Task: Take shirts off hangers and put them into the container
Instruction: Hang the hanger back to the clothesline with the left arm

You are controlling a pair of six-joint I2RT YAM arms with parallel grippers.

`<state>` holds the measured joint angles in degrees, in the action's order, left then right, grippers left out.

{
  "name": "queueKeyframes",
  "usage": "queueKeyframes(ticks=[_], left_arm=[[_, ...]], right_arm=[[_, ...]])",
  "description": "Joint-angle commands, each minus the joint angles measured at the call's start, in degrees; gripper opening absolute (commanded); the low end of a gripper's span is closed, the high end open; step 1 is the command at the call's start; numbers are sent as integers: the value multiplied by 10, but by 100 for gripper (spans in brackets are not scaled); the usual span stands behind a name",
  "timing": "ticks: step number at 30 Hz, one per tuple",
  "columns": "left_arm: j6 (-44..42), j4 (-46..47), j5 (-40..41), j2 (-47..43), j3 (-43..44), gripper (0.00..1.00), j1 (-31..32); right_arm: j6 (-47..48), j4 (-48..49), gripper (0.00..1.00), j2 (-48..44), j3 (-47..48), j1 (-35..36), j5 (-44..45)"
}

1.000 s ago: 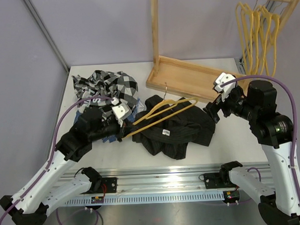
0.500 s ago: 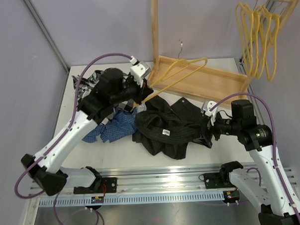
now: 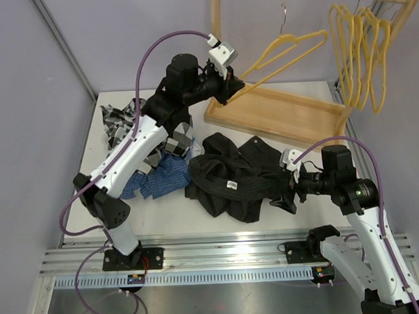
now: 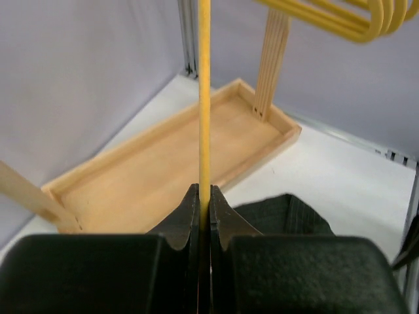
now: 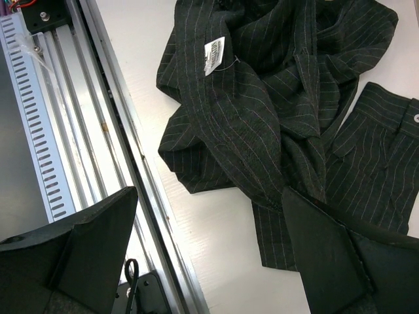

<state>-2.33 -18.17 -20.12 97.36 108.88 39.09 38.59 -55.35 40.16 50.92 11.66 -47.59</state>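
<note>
Black pinstriped shirt (image 3: pixel 240 180) is limp and light, crumpled on the table just in front of the flat wooden rack base (image 3: pixel 277 116); grab a bunched fold. Left gripper (image 4: pixel 203 203) is pinching the stiff thin yellow hanger (image 3: pixel 288 49), now lifted above the base from shirt level. Right gripper (image 3: pixel 284 190) is spread wide and has dropped to the shirt's right edge.

a robot lab — grey partition walls (image 3: pixel 26 102), aluminium mounting rail (image 3: pixel 220 248)
</note>
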Motion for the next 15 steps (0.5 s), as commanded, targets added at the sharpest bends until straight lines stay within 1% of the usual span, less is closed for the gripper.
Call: queueKeyframes(ticks=[1,2,5,9,12,13,15], left_arm=[[14,55,-22,60,96,0,-4],[14,50,-19,74,138,0,-5],[14,45,-2,121,197,0,-6],[19,59,17,163,242,0,-9],[20,88,20,183,258,0,-13],[37,101,24,189,261,0,-14],[43,111,26,206,274,0,-15]], right_arm=[[8,17,99,-11,-1,-1,-13],[8,17,100,-13,-1,-1,-12],[7,17,99,-16,-3,-1,-12],[8,18,99,-16,-3,-2,-14],[10,17,99,-13,-6,-2,-16],[10,16,99,-13,-5,-2,-18],[11,16,99,-11,-6,-2,-19]])
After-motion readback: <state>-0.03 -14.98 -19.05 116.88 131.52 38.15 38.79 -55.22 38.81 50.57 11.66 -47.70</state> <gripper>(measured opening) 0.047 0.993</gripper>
